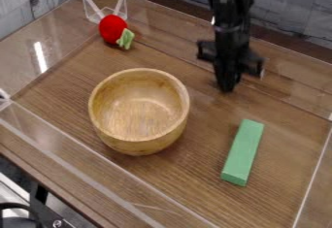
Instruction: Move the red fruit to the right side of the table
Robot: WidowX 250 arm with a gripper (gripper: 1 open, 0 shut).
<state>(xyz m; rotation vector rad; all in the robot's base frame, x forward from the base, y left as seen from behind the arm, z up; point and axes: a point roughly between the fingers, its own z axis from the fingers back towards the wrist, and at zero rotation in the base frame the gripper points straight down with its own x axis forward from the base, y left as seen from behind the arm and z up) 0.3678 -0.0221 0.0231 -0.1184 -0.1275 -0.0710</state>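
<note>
The arm (213,23) enters at the top edge of the view, right of the middle, and reaches down over the far part of the table (176,186). It is dark, with paler patches along its length, and its outlines are soft and smeared. The gripper (223,84) is at its lower end, pointing down toward the wood, to the upper right of the bowl (139,112) and above and to the left of the block (243,152) as the camera sees them. Its fingers are together. Whether the tips touch the wood cannot be told.

The red fruit (113,26) lies in the upper left part of the table, well apart from the gripper. Its green cap (126,40) points toward the lower right of the view. Clear plastic shows just beside the fruit on its far side.

The bowl is round, of light wood, and stands upright below the fruit in the view, left of the middle. The block is long, flat-faced and pale green; it lies at the lower right, its far end leaning a little to the right. The tabletop has a brown wood grain. Dark cables (26,212) show at the lower left corner, beyond the table edge.
</note>
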